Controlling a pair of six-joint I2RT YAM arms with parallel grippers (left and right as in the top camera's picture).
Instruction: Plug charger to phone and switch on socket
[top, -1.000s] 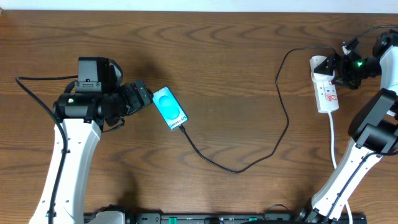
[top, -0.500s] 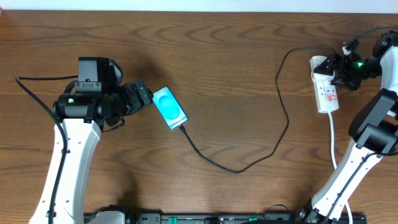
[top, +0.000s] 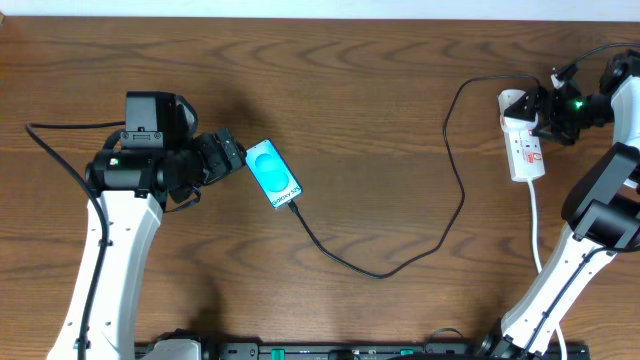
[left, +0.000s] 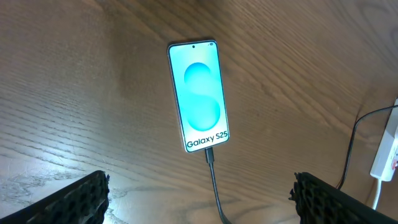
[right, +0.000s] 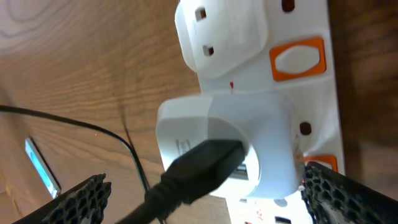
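The phone (top: 274, 173) lies on the table with its cyan screen lit, and shows in the left wrist view (left: 199, 95) with the charger plug in its bottom end. The black charger cable (top: 400, 262) runs right in a loop up to a white adapter on the socket strip (top: 526, 148). My left gripper (top: 230, 154) is open and empty just left of the phone (left: 199, 202). My right gripper (top: 548, 115) hovers over the strip's far end, open around the white adapter (right: 249, 149) and the cable's black plug (right: 199, 171).
The strip's thick white cord (top: 536, 225) runs down toward the right arm's base. Orange-red switches (right: 297, 59) sit beside the adapter. A thin black arm cable (top: 60, 170) loops at the left.
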